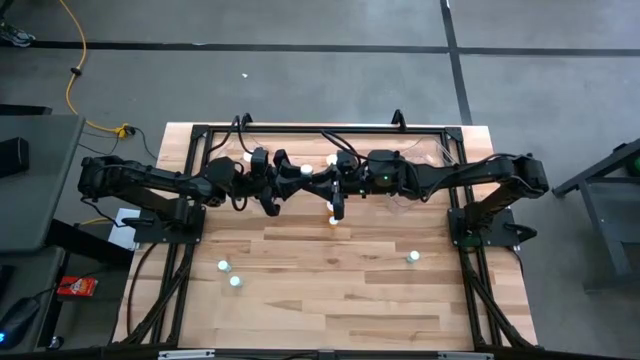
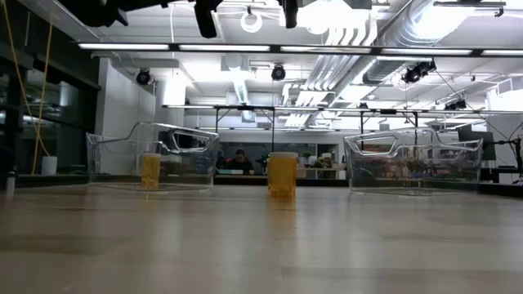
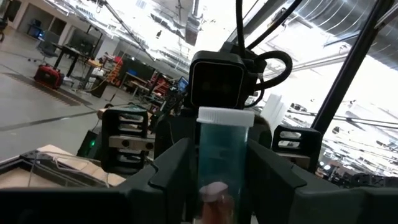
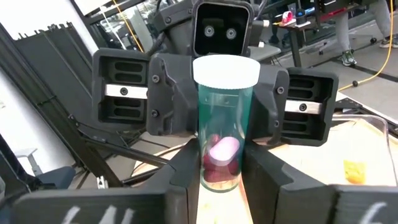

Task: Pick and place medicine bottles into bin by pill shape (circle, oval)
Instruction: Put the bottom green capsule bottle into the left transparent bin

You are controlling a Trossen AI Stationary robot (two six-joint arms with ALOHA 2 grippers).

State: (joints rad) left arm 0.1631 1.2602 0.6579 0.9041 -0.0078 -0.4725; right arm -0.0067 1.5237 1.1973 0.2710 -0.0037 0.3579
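Observation:
A teal medicine bottle (image 4: 222, 124) with a white cap and pink pills at its bottom stands upright in the air between my two grippers, over the table's far middle (image 1: 305, 171). My left gripper (image 3: 219, 180) comes from the table's left and my right gripper (image 4: 221, 180) from its right; they face each other, and only the right one is shut on the bottle. An orange bottle (image 1: 331, 220) stands on its base on the table just near of them; it also shows in the low view (image 2: 282, 174). My left gripper, part open, has the bottle's body just below the cap (image 4: 205, 93) between its two fingers. The fingers come level from the table's left. The bottle stands upright, cap up, clear of the table. My right gripper pinches the bottle's lower body (image 4: 208, 171), beside the pills, between its two fingers. The fingers come level from the table's right, below the left gripper's fingers. The bottle's foot shows between my right gripper's fingers.
Two clear bins stand at the table's far edge, one left (image 2: 155, 159) holding an orange bottle (image 2: 150, 171), one right (image 2: 413, 163). Pale bottles stand on the wood at the near left (image 1: 223, 266) (image 1: 235, 281) and at the right (image 1: 413, 257).

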